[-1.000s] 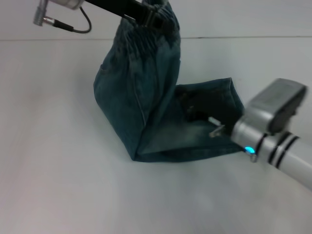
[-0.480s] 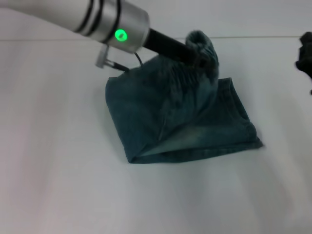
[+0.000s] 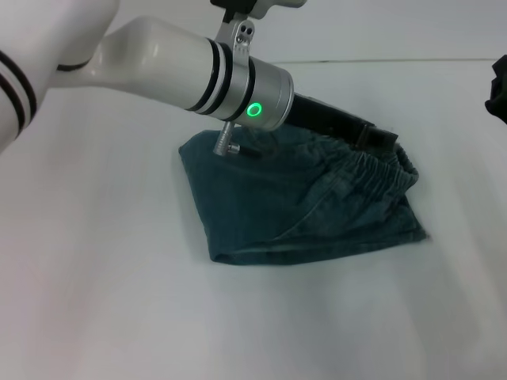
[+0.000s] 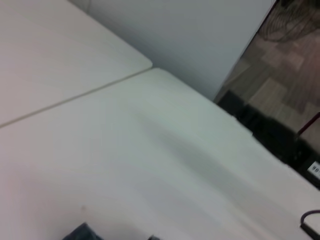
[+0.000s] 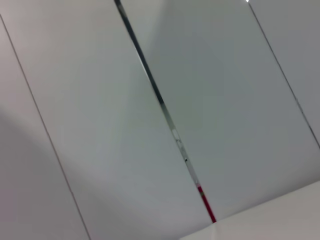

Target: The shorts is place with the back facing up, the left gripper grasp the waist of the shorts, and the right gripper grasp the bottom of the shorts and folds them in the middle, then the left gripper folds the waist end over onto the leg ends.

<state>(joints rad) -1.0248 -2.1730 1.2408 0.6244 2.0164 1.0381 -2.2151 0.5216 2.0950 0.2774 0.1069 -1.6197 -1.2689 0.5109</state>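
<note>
The faded blue-green denim shorts (image 3: 277,206) lie folded on the white table (image 3: 103,301). Their puckered waist end (image 3: 380,176) rests at the right, on top of the leg ends (image 3: 416,229), which peek out beneath it. My left gripper (image 3: 382,139) reaches across from the upper left and sits at the far edge of the waistband, opening to let it go. A sliver of denim (image 4: 80,233) shows in the left wrist view. My right gripper (image 3: 499,87) is a dark shape at the far right edge, well clear of the shorts.
The left arm's silver wrist with a green light (image 3: 255,109) hangs over the back of the shorts. A table seam (image 3: 396,60) runs along the far side. The right wrist view shows only wall panels (image 5: 100,100).
The left gripper has carried the waist end from high above the table, rightward and down onto the leg ends. The right arm has drawn back to the right edge.
</note>
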